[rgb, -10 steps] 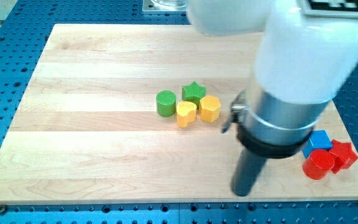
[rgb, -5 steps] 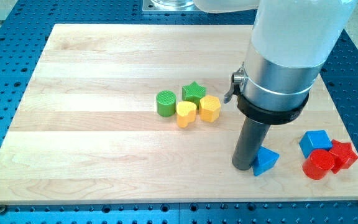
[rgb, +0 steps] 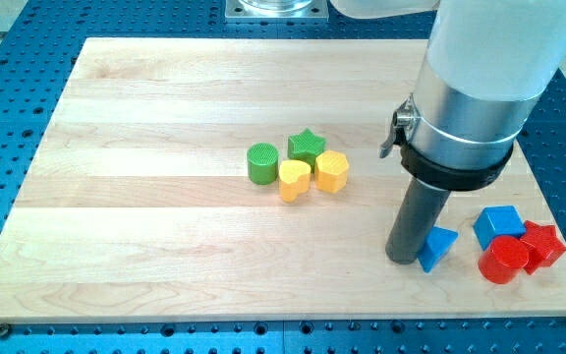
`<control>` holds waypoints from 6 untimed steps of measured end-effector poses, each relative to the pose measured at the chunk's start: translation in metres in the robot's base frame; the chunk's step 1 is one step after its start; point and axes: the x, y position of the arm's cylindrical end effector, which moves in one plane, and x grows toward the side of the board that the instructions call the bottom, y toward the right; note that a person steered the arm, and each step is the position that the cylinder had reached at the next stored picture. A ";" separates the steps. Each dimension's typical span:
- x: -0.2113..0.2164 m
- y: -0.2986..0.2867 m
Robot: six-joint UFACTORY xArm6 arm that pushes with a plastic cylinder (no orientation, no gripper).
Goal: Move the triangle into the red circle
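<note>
My tip [rgb: 403, 260] pressing against the left side of the blue triangle [rgb: 437, 247] — no claw, nothing being gripped — triangle sitting near the red circle [rgb: 503, 261], not touching it, low on the view's right.

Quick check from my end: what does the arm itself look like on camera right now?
A bulky white upper casing sits above a silver-grey metal collar edged by a black ring, with a small metal fitting on its side. Below runs a straight dark grey rod ending at my tip. No cables or markings are visible.

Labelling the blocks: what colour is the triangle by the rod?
Blue triangle, clearest in the camera view.
</note>
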 end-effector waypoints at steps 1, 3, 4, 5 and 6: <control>-0.002 0.018; -0.002 0.029; -0.002 0.029; -0.035 0.020; -0.097 0.017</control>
